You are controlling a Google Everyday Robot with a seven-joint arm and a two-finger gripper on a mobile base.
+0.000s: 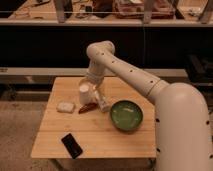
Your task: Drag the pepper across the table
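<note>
Gripper (96, 104) well above table (60, 142), fingers spread wide. Red pepper (86, 108) right by it. White block (65, 106) near pepper. Green bowl (126, 115) on other side. Black phone (72, 145) near front edge.

The pepper (88, 108) is dark red on the pale, plank-striped table (100, 142). The white gripper (102, 105) sits just right of it. The bowl (126, 116) is green, the phone (72, 145) black, the block (65, 106) white.
</note>
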